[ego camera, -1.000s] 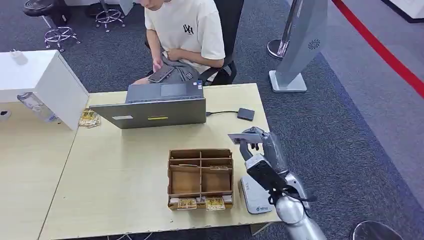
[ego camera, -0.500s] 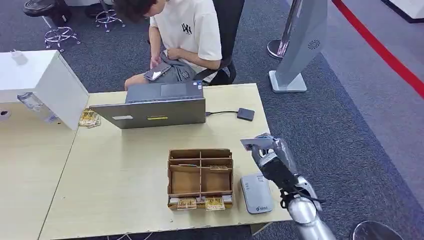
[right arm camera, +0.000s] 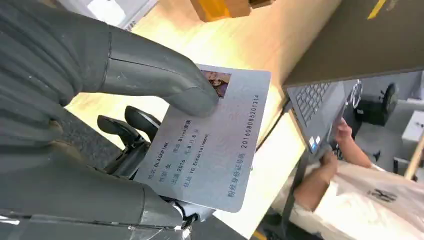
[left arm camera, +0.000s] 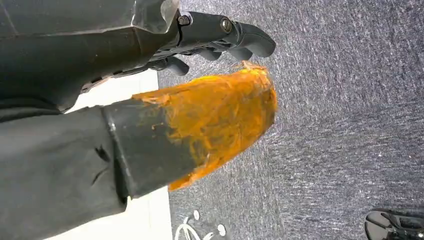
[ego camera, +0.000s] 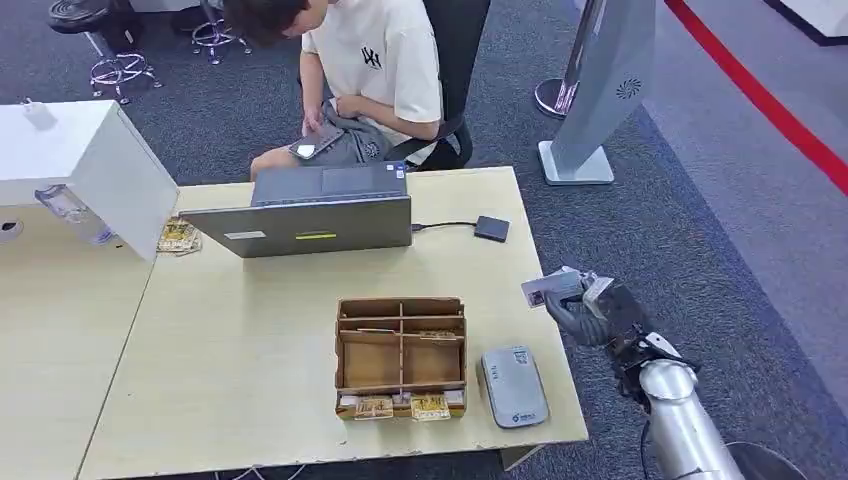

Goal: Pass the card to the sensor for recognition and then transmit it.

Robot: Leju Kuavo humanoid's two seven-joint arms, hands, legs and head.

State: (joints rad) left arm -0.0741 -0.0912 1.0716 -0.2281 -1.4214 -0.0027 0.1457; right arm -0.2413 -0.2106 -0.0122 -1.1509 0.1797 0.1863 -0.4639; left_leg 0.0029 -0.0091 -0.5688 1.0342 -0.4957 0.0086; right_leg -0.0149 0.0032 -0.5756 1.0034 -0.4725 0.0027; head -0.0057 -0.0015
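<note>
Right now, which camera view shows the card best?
The right wrist view: the card appears large, its printed text and small photo showing, pinched under the right hand's thumb. The head view shows the same card small, its face visible, at the table's right edge. The left wrist view looks at carpet.

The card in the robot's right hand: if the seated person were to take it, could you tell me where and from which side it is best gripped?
The free far end of the card, approached from the laptop side. The right hand pinches the end near the photo, thumb on the printed face, leaving the opposite edge clear and projecting back over the table.
</note>
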